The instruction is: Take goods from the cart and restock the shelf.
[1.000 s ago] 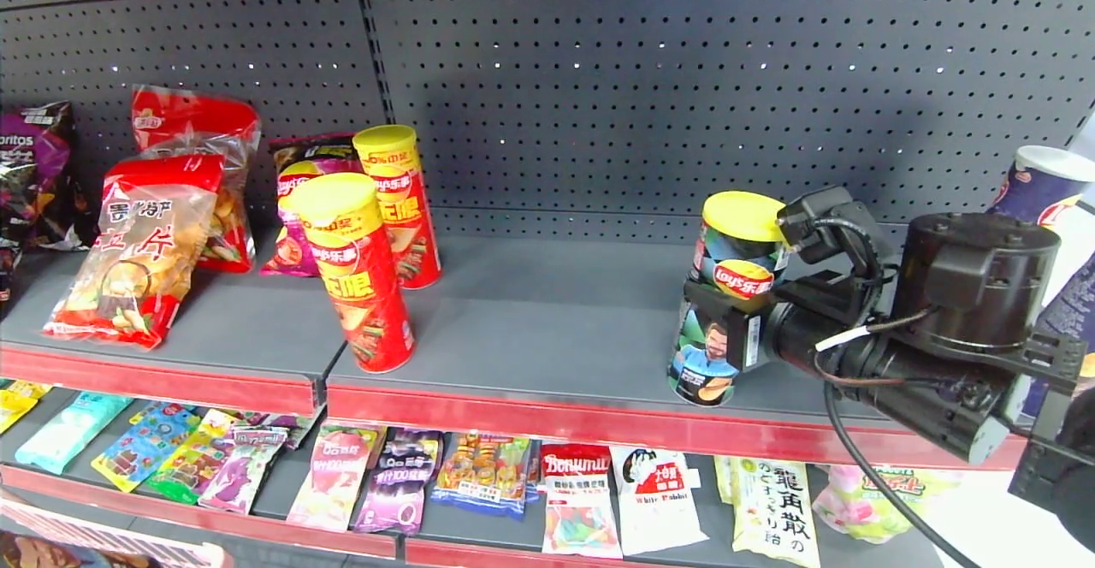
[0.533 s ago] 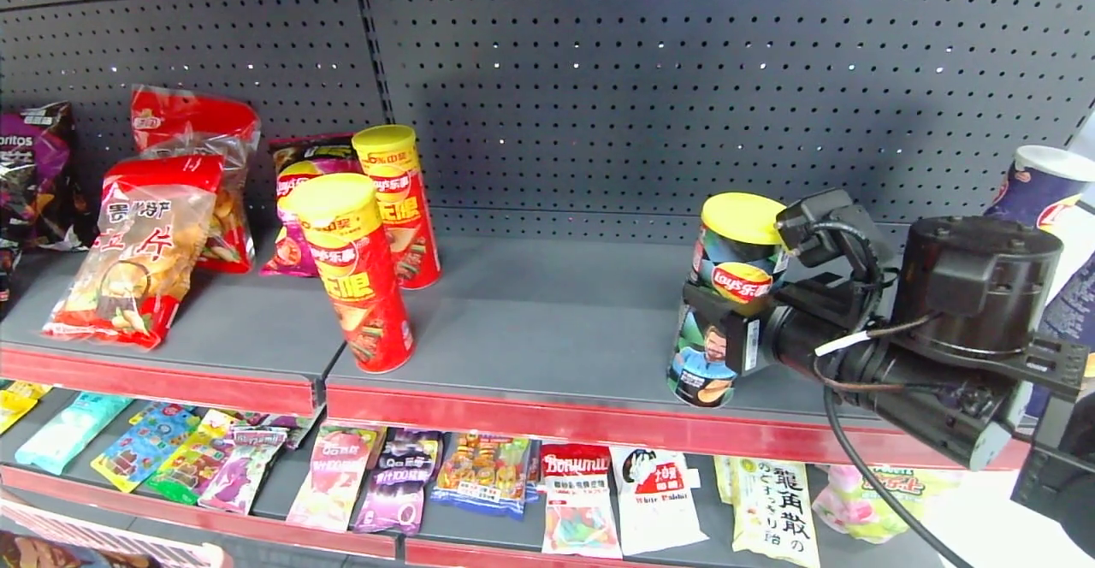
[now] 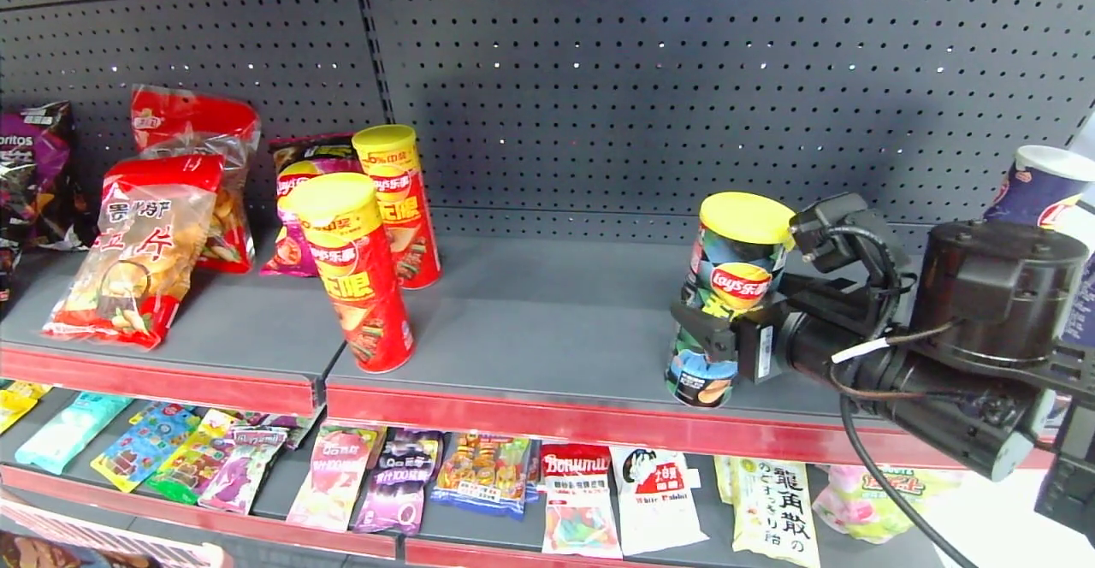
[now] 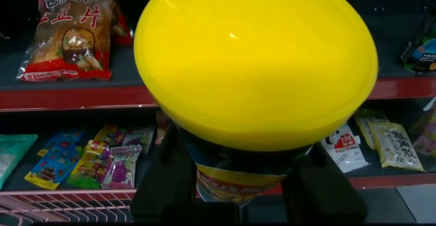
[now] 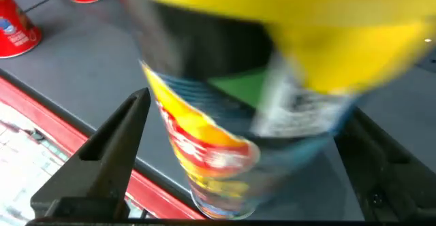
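Right hand [image 3: 712, 322] looks released, straddling the upright yellow-lidded can [image 3: 741, 270] standing near the front edge of the shelf [image 3: 547, 328], right of centre in the head view, so retreat should run straight rightward; left hand [image 4: 242, 180] grips a second can [image 4: 255, 62].

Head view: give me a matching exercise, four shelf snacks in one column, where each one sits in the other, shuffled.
1. blue can
2. front red can
3. front red bag
4. white-lidded can

A. leaning, left on the shelf
B. farthest right
C. at the right gripper
D. upright, before the rear red can

Pairs: 1-C, 2-D, 3-A, 4-B.
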Robot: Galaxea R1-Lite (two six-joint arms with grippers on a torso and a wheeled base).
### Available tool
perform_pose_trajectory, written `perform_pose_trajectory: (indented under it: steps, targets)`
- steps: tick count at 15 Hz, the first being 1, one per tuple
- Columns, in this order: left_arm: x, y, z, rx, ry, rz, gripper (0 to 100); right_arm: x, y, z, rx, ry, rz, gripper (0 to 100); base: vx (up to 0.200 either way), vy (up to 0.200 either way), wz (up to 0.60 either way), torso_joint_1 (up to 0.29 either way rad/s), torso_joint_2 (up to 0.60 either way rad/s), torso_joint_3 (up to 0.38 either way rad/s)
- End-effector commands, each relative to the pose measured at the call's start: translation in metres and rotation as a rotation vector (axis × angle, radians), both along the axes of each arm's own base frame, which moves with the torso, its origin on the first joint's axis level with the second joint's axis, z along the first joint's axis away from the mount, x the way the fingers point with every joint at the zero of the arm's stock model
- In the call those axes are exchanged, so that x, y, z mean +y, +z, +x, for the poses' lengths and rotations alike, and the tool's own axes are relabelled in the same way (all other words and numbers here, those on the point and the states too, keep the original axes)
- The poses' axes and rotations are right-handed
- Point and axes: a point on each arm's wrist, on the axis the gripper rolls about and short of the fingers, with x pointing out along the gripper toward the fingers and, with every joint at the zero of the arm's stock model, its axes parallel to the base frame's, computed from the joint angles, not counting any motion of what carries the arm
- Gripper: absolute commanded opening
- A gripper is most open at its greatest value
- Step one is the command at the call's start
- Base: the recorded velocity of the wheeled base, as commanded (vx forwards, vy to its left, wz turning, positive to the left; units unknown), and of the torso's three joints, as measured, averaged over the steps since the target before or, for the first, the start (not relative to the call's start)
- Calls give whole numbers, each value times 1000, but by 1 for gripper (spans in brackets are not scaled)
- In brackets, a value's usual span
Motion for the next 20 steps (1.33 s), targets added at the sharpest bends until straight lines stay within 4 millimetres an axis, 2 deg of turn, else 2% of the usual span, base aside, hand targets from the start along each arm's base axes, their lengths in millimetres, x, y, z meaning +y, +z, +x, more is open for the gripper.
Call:
perform_pose_trajectory:
  steps: [1,6,9,10,11,12,13,14,16,18,19,20]
  targets:
    - [0,0,0,0,0,0,0,-15,5,-21,-23,-7,11,100,0,0,0,0,0,0]
    - [0,1,2,13,-5,0,0,-54,11,-79,-97,10,38,100,0,0,0,0,0,0]
    - [0,1,5,24,-7,15,0,-79,5,-114,-161,67,45,100,0,0,0,0,0,0]
    - [0,1,6,32,-7,25,0,-91,4,-131,-178,117,61,100,0,0,0,0,0,0]
    - [0,2,9,39,-16,47,0,-109,1,-148,-163,79,37,100,0,0,0,0,0,0]
    - [0,2,10,40,-22,50,0,-116,0,-156,-161,59,26,100,0,0,0,0,0,0]
    - [-1,2,10,42,-53,49,0,-140,1,-195,-122,-39,-20,100,0,0,0,0,0,0]
    - [-1,2,10,42,-54,50,0,-151,-1,-220,-65,-144,-52,100,0,0,0,0,0,0]
    - [-1,2,11,43,-57,50,0,-157,-11,-248,-21,-332,-30,100,0,0,0,0,0,0]
    - [-1,2,11,49,-88,47,0,-152,-17,-252,13,-503,-16,100,0,0,0,0,0,0]
    - [-1,2,11,49,-93,47,0,-150,-26,-253,44,-551,-21,100,0,0,0,0,0,0]
    - [-1,2,11,49,-93,47,0,-148,-43,-257,25,-518,-7,100,0,0,0,0,0,0]
